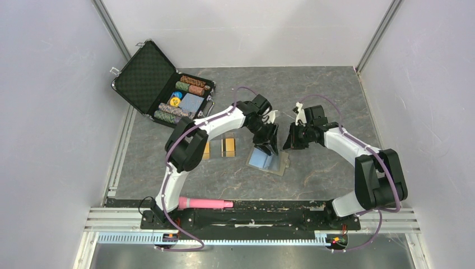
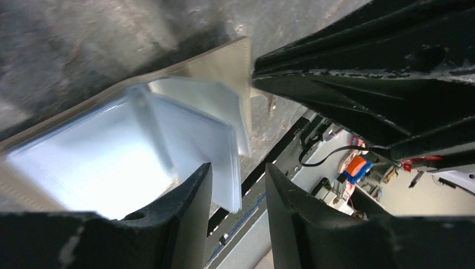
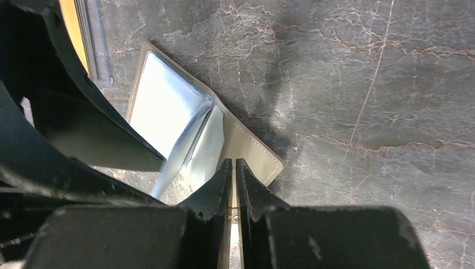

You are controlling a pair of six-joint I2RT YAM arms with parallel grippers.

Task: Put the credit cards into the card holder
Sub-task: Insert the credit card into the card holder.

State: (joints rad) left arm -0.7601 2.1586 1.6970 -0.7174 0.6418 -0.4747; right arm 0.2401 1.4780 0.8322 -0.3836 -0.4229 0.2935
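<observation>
The card holder [image 1: 263, 161] lies open on the table, taupe outside [image 3: 255, 150] and light blue inside [image 2: 84, 162]. My left gripper [image 1: 270, 148] hangs over it, open; the edge of its clear inner sleeves [image 2: 224, 151] reaches into the gap [image 2: 238, 166] beside one finger, with nothing pinched. My right gripper [image 1: 290, 143] is shut on nothing, above the table by the holder's right edge. Two orange-gold credit cards [image 1: 228, 147] [image 1: 206, 150] lie flat just left of the holder, one partly under the left arm. An orange card edge [image 3: 75, 28] shows in the right wrist view.
An open black case [image 1: 147, 74] of poker chips [image 1: 187, 98] stands at the back left. A pink cylinder [image 1: 204, 203] lies by the front rail near the left arm's base. Grey walls close in both sides.
</observation>
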